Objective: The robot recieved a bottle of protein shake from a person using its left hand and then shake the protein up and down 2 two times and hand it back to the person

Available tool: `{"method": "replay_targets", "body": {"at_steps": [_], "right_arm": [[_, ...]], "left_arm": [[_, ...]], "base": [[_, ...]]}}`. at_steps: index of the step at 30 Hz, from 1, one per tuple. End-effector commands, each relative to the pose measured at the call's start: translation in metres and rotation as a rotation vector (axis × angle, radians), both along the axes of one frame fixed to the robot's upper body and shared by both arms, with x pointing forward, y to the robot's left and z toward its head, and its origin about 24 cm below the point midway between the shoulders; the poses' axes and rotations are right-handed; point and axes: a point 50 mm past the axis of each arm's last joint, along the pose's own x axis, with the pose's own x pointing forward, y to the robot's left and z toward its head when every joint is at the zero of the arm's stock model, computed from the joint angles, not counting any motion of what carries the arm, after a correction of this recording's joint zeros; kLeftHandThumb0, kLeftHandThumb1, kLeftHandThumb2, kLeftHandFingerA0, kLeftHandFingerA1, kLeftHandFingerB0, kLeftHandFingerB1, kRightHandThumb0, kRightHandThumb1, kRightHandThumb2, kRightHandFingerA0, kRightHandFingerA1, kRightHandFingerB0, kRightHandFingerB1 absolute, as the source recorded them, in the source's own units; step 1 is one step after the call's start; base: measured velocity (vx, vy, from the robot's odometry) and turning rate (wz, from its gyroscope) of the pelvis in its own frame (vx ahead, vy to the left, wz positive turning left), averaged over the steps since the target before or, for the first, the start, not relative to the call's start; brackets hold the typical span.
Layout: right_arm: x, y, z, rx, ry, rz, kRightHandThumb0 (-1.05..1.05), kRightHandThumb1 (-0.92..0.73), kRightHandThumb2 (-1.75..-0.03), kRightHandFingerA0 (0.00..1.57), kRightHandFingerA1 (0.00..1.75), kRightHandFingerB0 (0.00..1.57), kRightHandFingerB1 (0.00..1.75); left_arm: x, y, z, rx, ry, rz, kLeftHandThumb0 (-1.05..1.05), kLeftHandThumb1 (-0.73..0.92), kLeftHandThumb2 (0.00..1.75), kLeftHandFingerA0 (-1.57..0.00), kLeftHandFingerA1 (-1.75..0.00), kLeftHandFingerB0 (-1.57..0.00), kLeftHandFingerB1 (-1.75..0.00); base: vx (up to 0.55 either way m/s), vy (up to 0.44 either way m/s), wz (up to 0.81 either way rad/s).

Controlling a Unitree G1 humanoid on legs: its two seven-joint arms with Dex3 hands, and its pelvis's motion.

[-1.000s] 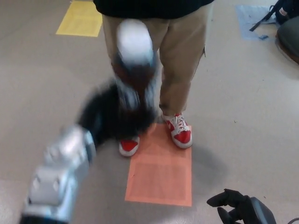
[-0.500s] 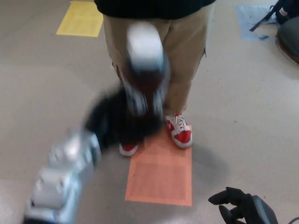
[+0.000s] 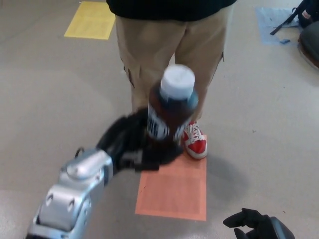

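A dark brown protein shake bottle (image 3: 171, 107) with a white cap and a blue-and-white label stands roughly upright in the middle of the head view. My left hand (image 3: 130, 142) is shut on its lower part, the silver forearm coming in from the bottom left. A person in tan trousers (image 3: 172, 50) and red-and-white shoes (image 3: 195, 141) stands just beyond the bottle, facing me. My right hand (image 3: 256, 224) hangs low at the bottom right, its fingers loosely curled with nothing in them.
An orange floor square (image 3: 174, 189) lies under the person's feet. A yellow square (image 3: 90, 20) is at the far left, a blue one (image 3: 276, 20) at the far right beside a dark bag (image 3: 306, 10).
The bottle has come down and to the right in my left hand and now appears sharp instead of blurred. The right hand has barely moved.
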Motion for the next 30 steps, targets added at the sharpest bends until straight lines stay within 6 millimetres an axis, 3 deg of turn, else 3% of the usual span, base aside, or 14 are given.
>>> {"method": "replay_targets", "body": {"at_steps": [1, 3, 7, 12, 15, 21, 30], "right_arm": [[-0.004, -0.007, -0.001, -0.002, 0.013, -0.004, -0.24, -0.76, -0.73, 0.93, 0.61, 0.81, 0.64], [-0.006, -0.008, -0.002, 0.000, 0.016, -0.004, -0.25, -0.75, -0.73, 0.93, 0.60, 0.81, 0.63], [-0.004, -0.007, -0.002, -0.017, 0.018, 0.005, -0.26, -0.77, -0.71, 0.94, 0.59, 0.81, 0.61], [-0.004, -0.004, -0.003, -0.016, 0.026, 0.013, -0.25, -0.76, -0.72, 0.94, 0.59, 0.80, 0.61], [-0.003, -0.005, -0.002, -0.015, 0.027, 0.012, -0.26, -0.77, -0.72, 0.94, 0.58, 0.79, 0.60], [0.000, -0.006, 0.000, -0.015, 0.014, 0.013, -0.26, -0.77, -0.72, 0.94, 0.59, 0.79, 0.61], [-0.003, -0.006, -0.001, -0.010, 0.016, 0.017, -0.25, -0.75, -0.72, 0.93, 0.60, 0.81, 0.62]], "left_arm": [[0.011, -0.002, 0.030, -0.040, -0.030, 0.019, -0.24, 0.83, 0.65, -0.79, -1.44, -0.67, -1.05], [0.013, -0.004, 0.037, -0.046, -0.042, 0.019, -0.25, 0.81, 0.69, -0.80, -1.51, -0.67, -1.10], [0.019, -0.002, 0.049, -0.040, -0.068, 0.032, -0.25, 0.85, 0.65, -0.83, -1.41, -0.67, -1.10], [0.026, 0.003, 0.063, -0.050, -0.079, 0.048, -0.27, 0.80, 0.69, -0.77, -1.54, -0.67, -1.14], [0.033, 0.006, 0.077, -0.077, -0.091, 0.062, -0.27, 0.82, 0.66, -0.66, -1.59, -0.55, -1.16], [0.055, 0.019, 0.118, -0.265, -0.089, 0.169, -0.25, 0.81, 0.64, -0.67, -1.53, -0.61, -1.05], [0.074, 0.040, 0.134, -0.375, -0.036, 0.327, -0.20, 0.77, 0.63, -0.77, -1.46, -0.66, -1.01]], "base": [[0.00, 0.000, 0.00], [0.00, 0.000, 0.00], [0.00, 0.000, 0.00], [0.00, 0.000, 0.00], [0.00, 0.000, 0.00], [0.00, 0.000, 0.00], [0.00, 0.000, 0.00]]}}
